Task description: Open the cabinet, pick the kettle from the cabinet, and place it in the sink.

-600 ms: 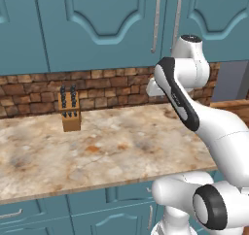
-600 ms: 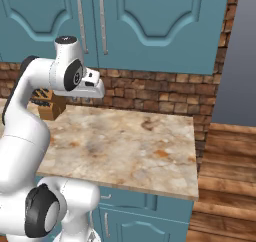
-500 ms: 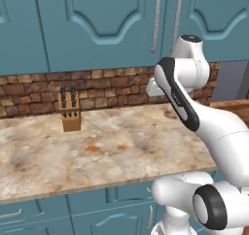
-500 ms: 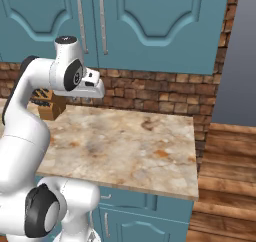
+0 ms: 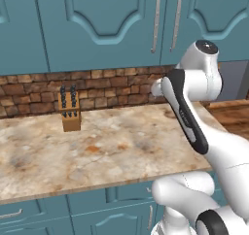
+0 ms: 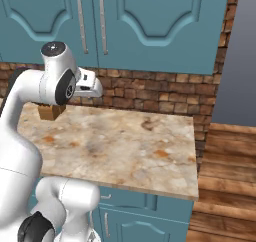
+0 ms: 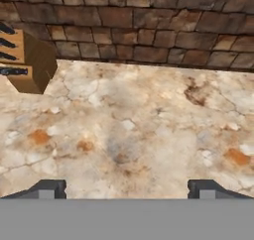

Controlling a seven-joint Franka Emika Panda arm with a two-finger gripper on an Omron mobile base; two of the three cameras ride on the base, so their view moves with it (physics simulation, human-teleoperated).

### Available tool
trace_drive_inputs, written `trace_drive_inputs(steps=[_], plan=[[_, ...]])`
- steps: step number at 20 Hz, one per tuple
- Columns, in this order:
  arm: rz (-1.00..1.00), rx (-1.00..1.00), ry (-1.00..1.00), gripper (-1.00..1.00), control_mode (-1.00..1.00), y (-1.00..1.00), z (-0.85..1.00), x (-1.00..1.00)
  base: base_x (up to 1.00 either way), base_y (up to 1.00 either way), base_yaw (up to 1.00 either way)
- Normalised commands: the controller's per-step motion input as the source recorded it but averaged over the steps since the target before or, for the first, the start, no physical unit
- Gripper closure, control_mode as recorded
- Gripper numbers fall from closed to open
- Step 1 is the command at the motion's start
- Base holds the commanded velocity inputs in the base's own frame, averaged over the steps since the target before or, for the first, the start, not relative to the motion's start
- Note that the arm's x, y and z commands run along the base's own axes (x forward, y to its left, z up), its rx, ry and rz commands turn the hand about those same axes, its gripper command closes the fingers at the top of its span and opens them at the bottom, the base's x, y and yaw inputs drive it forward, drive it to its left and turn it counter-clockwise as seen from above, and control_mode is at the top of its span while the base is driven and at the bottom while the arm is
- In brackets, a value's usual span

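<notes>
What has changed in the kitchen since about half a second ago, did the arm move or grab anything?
Only the arm visibly moved. The arm has shifted its pose over the marbled counter, the pincer open and empty, as before. The cabinet doors are still closed, and the knife block stands where it was by the brick wall.

The white Franka arm with dark joints (image 5: pixel 194 112) rises from its base, folds at the elbow and reaches forward at about chest height. Its wrist turns the hand down and ahead. In the hand view the two-finger gripper (image 7: pixel 127 189) hangs in the air, its small dark fingertips (image 7: pixel 47 188) set wide apart, nothing between them, touching nothing.
</notes>
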Motion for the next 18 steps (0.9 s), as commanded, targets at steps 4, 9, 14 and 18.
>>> trace_drive_inputs(steps=[4,9,14,18], plan=[[-0.07,0.00,-0.25,-1.00,-1.00,-0.16,0.28,-0.19,0.00,0.00,0.00],[-0.02,0.00,-0.08,-1.00,-1.00,-0.23,0.32,-0.05,0.00,0.00,0.00],[0.00,0.00,-0.01,-1.00,-1.00,-0.23,0.36,0.00,0.00,0.00,0.00],[0.00,0.00,-0.04,-1.00,-1.00,-0.17,0.38,0.06,0.00,0.00,0.00]])
